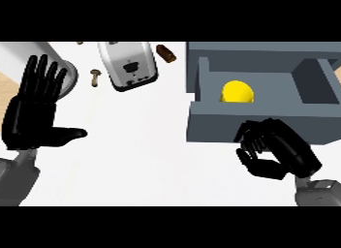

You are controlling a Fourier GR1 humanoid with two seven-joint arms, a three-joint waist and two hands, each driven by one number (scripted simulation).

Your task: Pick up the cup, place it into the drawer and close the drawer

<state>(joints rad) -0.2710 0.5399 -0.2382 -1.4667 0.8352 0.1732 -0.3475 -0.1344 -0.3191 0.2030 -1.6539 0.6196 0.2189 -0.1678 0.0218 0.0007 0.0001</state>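
Two black hands show over the white desk: the left hand rests open, fingers straight, while beyond the right hand, its fingers curled on nothing, the yellow cup sits inside the open grey drawer.

Yellow cup inside open grey drawer, right robot hand curled before it
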